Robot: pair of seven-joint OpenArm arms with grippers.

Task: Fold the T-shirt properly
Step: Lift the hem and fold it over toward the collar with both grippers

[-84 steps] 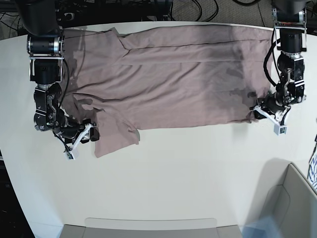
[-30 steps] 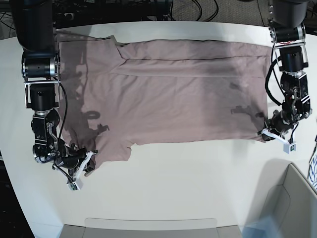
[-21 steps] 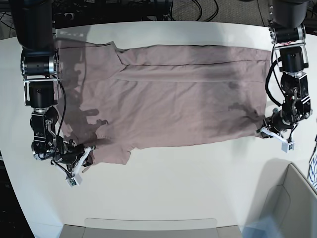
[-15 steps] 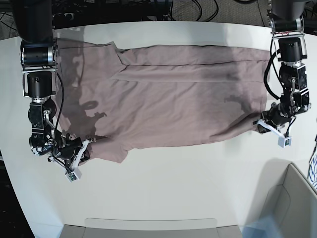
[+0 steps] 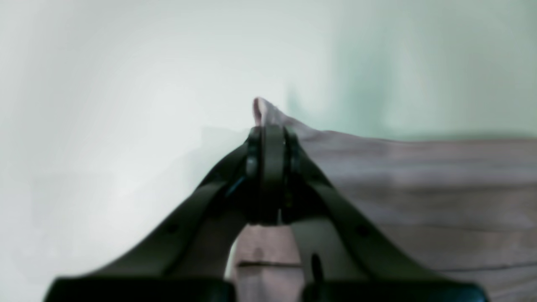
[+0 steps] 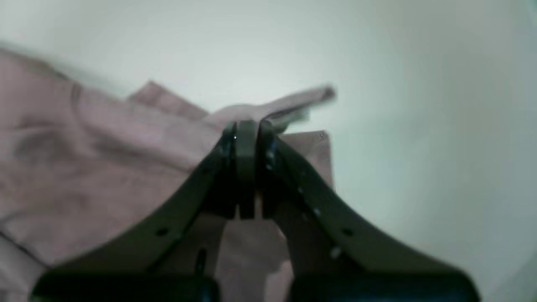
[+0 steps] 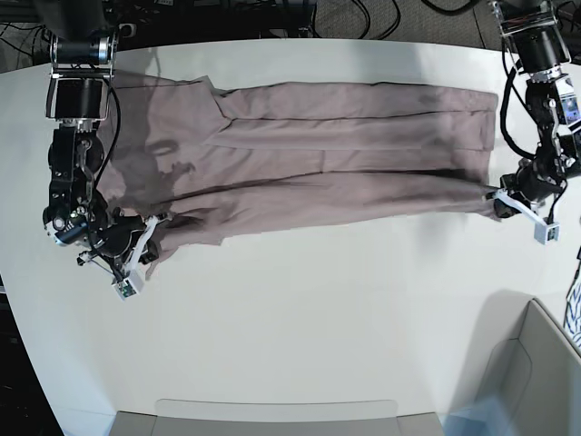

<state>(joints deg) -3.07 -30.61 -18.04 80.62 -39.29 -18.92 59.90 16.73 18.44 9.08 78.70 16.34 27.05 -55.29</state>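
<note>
Both arms were rising at opposite sides, left fingers (image 7: 502, 205) and right fingers (image 7: 150, 243) pinching the T-shirt (image 7: 318, 204), which spanned the upper half of the white desk (image 7: 290, 327).

The shirt (image 7: 300, 136) is a plain dusty mauve, pinkish-brown along its folds, with no print or stripe, and its creases run a darker grey-brown. In the left wrist view its near edge looks a cooler grey-mauve. The table (image 7: 290, 327) is plain white, tinged pale green-blue toward the top of the wrist views. Both the left gripper (image 7: 506, 205) and the right gripper (image 7: 145, 252) are black with silvery-white parts; their fingers look black up close, though blur makes the exact shade hard to judge. The bin (image 7: 531, 372) at the corner is plain grey, with a patch of light blue beside it.
</note>
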